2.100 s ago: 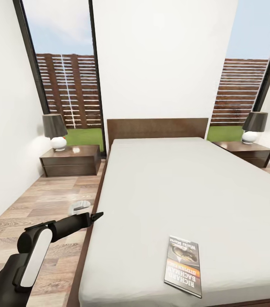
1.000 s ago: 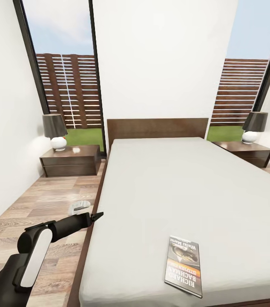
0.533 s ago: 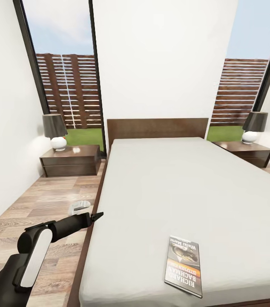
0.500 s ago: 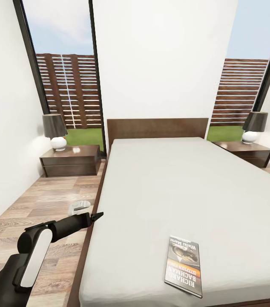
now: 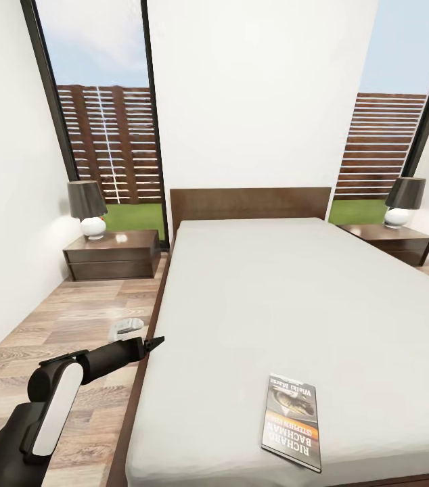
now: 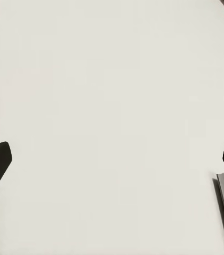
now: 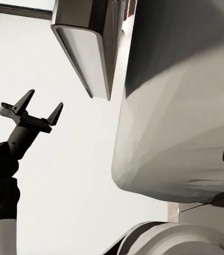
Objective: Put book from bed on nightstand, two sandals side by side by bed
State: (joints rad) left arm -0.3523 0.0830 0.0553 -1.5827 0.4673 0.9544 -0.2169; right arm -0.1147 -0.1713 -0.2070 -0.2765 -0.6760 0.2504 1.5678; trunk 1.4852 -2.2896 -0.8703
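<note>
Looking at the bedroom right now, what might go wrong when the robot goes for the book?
1. The book lies flat near the bed's foot edge; a sideways nudge may push it off.
2. It is thin and flat on the mattress, so the fingers may slide over it.
3. The left hand, open, sits at the bed's left edge with a sandal on the floor beyond; a sweep there might knock it.

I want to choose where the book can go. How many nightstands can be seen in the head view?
2. One nightstand stands on the left of the bed, by the headboard, with a lamp on it. The other nightstand stands on the right, also bearing a lamp.
</note>
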